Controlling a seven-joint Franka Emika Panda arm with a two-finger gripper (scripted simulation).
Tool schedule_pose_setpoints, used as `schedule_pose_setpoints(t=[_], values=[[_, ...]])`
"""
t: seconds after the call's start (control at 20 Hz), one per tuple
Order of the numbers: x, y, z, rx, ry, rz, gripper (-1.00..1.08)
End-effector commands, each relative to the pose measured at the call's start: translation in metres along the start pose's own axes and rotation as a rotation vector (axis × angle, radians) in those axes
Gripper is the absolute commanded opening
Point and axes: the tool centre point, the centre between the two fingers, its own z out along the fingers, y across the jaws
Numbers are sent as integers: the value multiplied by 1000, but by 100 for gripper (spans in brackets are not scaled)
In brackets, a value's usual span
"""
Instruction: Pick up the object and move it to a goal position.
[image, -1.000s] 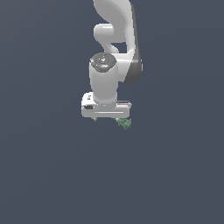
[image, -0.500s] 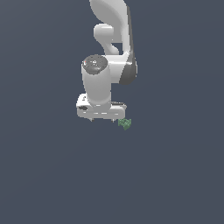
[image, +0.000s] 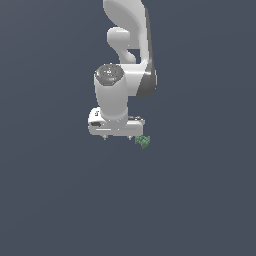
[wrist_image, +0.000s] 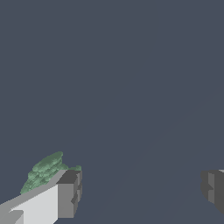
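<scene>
Exterior view first: we see the white arm (image: 127, 60) reaching down over a plain dark grey surface (image: 200, 200), with the gripper (image: 117, 136) at its lower end; the object (image: 143, 141), a small mottled green lump, lies just beside the gripper body's corner toward the exterior view's right, not under its middle. From the wrist view we see the fingers (wrist_image: 68, 194) spread wide, nothing between them; the green object (wrist_image: 43, 170) sits on the outer side of one finger, close against it, though we cannot tell whether they touch.
</scene>
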Motion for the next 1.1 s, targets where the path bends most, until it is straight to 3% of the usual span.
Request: schedule_pose_setpoints(t=[0.0,0.4,1.05], values=[[-2,-4,3,-1,0,-34,100],[-14,-30,19,-8,3,-235,100],[-50,-91,53,-16,16,-714,100]])
